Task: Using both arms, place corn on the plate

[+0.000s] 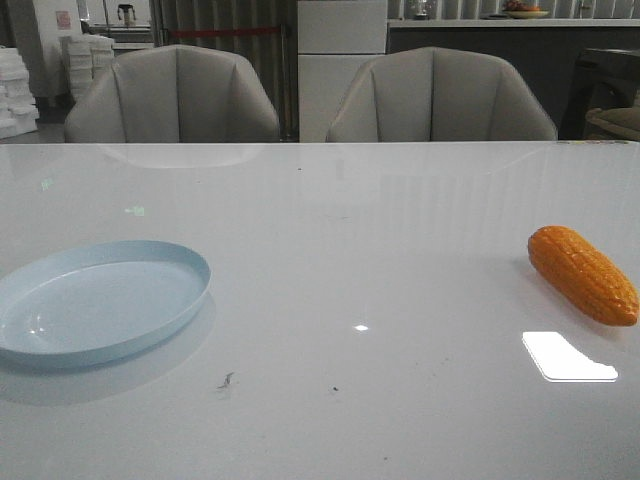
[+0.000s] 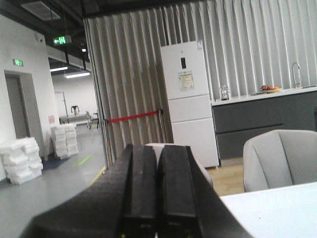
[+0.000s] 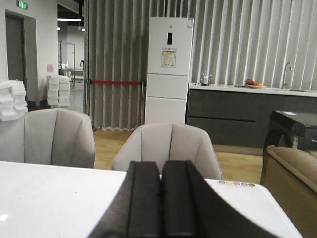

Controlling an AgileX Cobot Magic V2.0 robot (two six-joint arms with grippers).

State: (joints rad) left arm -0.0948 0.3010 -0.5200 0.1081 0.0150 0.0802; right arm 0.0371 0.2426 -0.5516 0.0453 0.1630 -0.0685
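Observation:
An orange corn cob [image 1: 583, 273] lies on the white table at the right edge of the front view, tapered end toward the front right. A pale blue round plate [image 1: 95, 300] sits empty at the left of the table. Neither arm shows in the front view. In the left wrist view my left gripper [image 2: 157, 171] is shut, its black fingers pressed together and empty, pointing level past the table toward the room. In the right wrist view my right gripper [image 3: 161, 173] is shut and empty too, above the table. Corn and plate do not show in either wrist view.
Two grey chairs [image 1: 175, 95] [image 1: 440, 97] stand behind the table's far edge. A bright light patch [image 1: 565, 357] lies on the table in front of the corn. A fridge [image 3: 168, 69] and counter stand in the room behind.

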